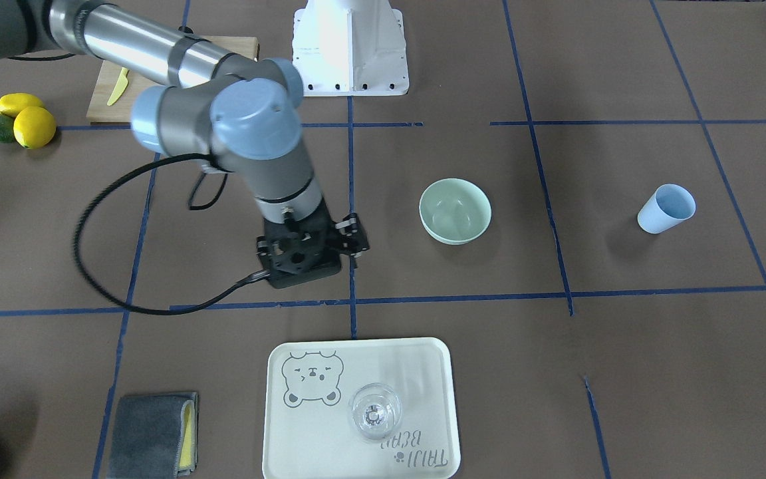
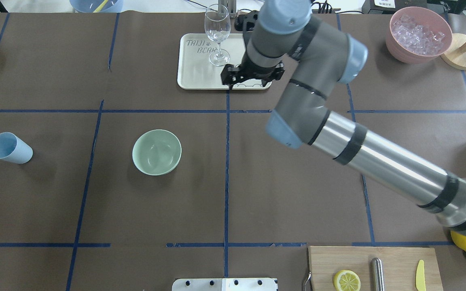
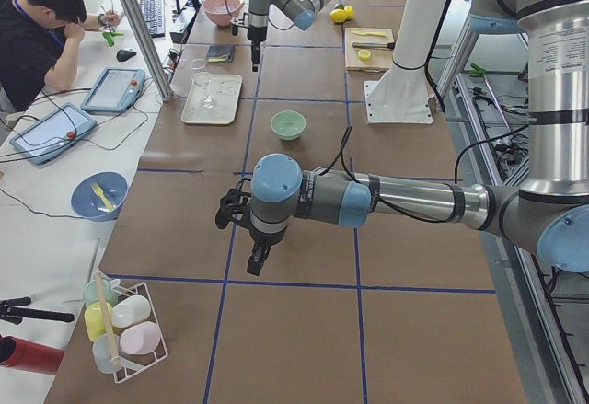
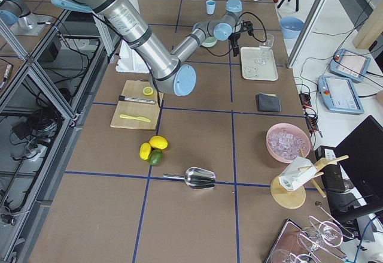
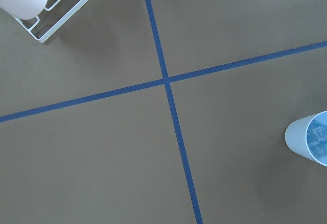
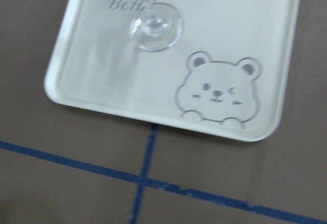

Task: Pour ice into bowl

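Observation:
The pale mint-green bowl [image 1: 455, 209] stands open and looks empty near the table's middle; it also shows in the overhead view [image 2: 157, 152]. A light blue cup [image 2: 9, 148] stands far to its side, and in the left wrist view it [image 5: 308, 143] holds a few clear ice cubes [image 5: 318, 138]. My right gripper [image 1: 354, 258] points down over the bare table between the bowl and a cream tray [image 1: 423, 372]. Its fingers look open and empty. My left gripper [image 3: 258, 259] shows only in the exterior left view, low over the table; I cannot tell if it is open or shut.
A clear wine glass [image 2: 217, 34] stands on the tray. A pink container [image 2: 395, 44] full of ice is at the far right. A metal scoop [image 4: 200, 178], lemons [image 1: 27, 120], a cutting board [image 2: 372, 258], a grey cloth [image 1: 153, 432] and a cup rack [image 3: 124, 330] lie around the edges.

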